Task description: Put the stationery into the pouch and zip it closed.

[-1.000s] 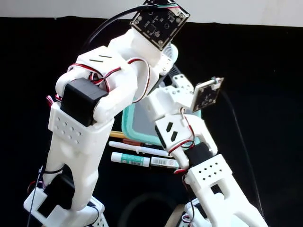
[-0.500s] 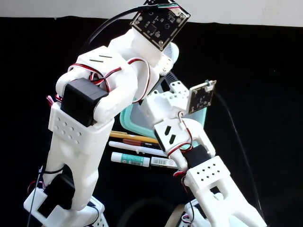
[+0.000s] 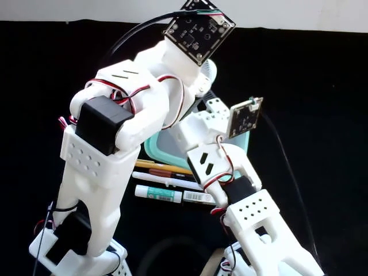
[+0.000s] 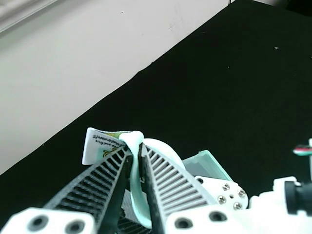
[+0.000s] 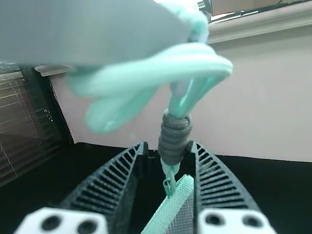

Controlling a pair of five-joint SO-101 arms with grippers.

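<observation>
**High view.** Pouch (image 3: 169,150): teal-rimmed with a grey panel, at frame centre and largely covered by both arms. Its outline and long axis are hard to make out. A pale teal part shows higher up, beside the left arm (image 3: 126,115), just below that arm's camera board. The right arm (image 3: 253,213) crosses in front of the pouch's right side. Stationery (image 3: 158,193): several slim pieces side by side on the black tabletop (image 3: 322,115), just below the pouch. Their long axes run left to right, dipping slightly to the right, and their right ends are hidden behind the right arm.

**Left wrist view.** Left gripper (image 4: 135,148): clamped together on a pale teal edge of the pouch, which curves away toward lower right. A white tag (image 4: 100,144) sticks out to the left of the pinch point.

**Right wrist view.** The pouch fills the upper frame, blurred. A teal loop (image 5: 195,78) leads down to a grey wound cord (image 5: 173,139), upright, running into the right gripper (image 5: 168,146). It is not gripped.
</observation>
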